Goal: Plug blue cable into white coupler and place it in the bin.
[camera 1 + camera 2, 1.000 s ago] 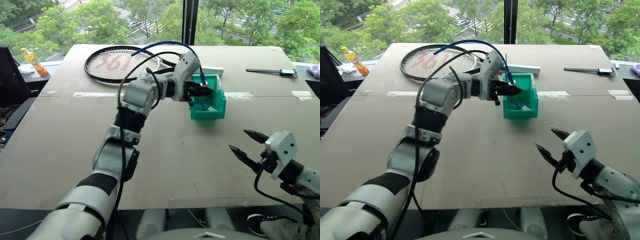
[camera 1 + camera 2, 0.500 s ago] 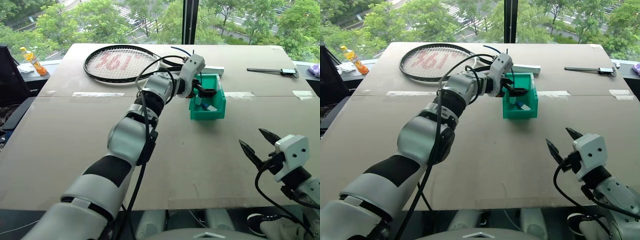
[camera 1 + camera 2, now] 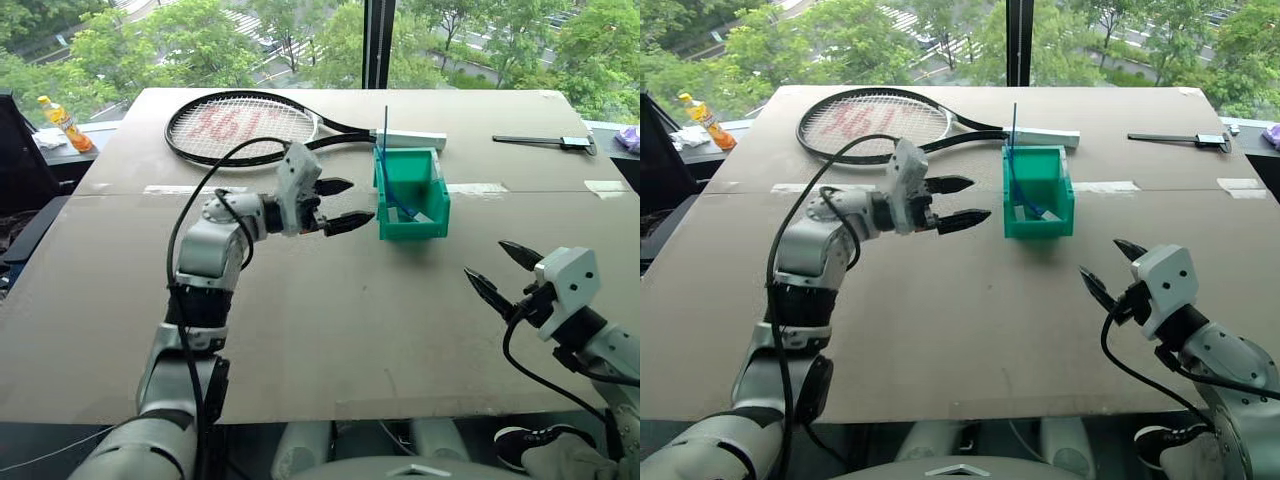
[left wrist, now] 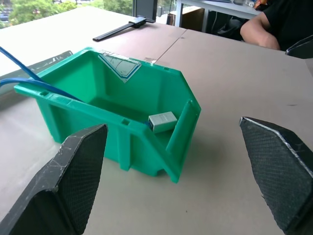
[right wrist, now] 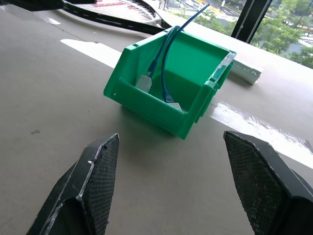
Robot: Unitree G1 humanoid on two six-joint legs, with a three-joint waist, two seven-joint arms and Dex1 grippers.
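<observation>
The blue cable (image 5: 164, 58) and white coupler (image 4: 162, 121) lie inside the bin (image 3: 430, 215), the cable's middle poking above its rim. The left gripper (image 3: 338, 205) hangs just beside the bin, jaws wide and empty; the right gripper (image 3: 503, 274), nearer, is part open and empty. The cable looks light and floppy, so it is best pinched near its plug.
</observation>
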